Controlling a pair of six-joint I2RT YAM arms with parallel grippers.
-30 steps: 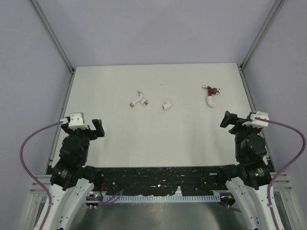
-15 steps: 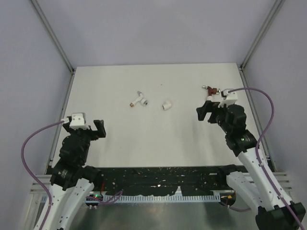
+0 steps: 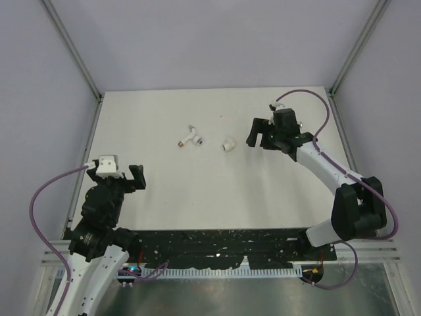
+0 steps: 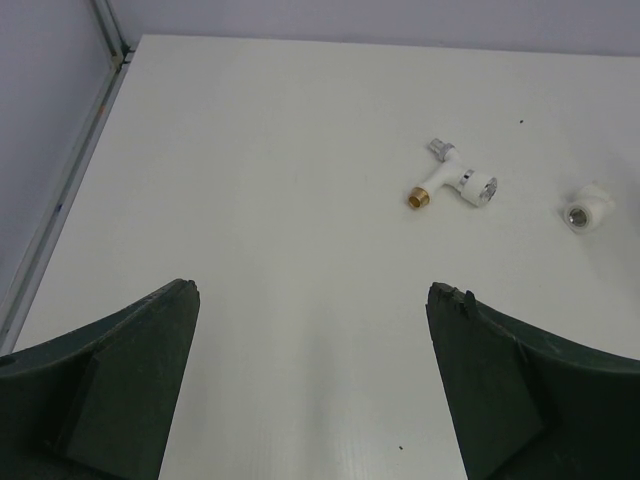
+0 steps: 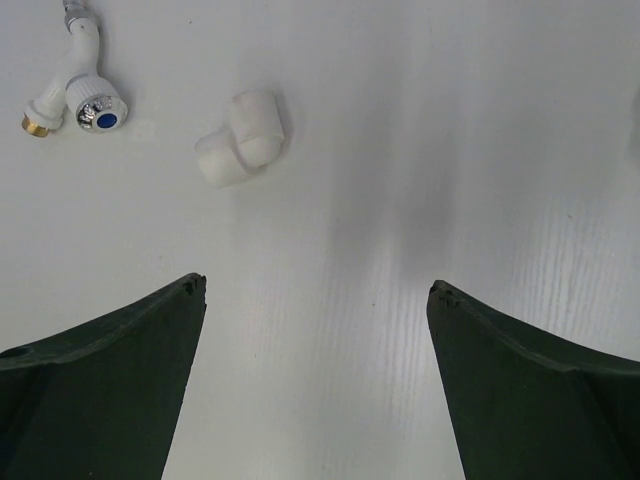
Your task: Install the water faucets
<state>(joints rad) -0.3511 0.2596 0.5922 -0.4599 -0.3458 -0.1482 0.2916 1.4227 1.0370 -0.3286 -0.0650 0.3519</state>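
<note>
Left of the spread, empty right hand (image 5: 316,285), past the elbow fitting (image 5: 243,137), the white faucet (image 5: 75,85) lies on the surface (image 3: 197,184), long axis apparently pointing away; the spread left hand (image 4: 310,290) sits farther.

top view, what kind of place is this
Probably a robotics lab test cell: a white table walled by plain panels on metal posts, left arm and right arm mounted at its near edge.

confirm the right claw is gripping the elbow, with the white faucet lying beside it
Not gripping: the right wrist view shows the right claw open and empty, the elbow lying loose ahead of it. The white faucet does lie beside the elbow.
</note>
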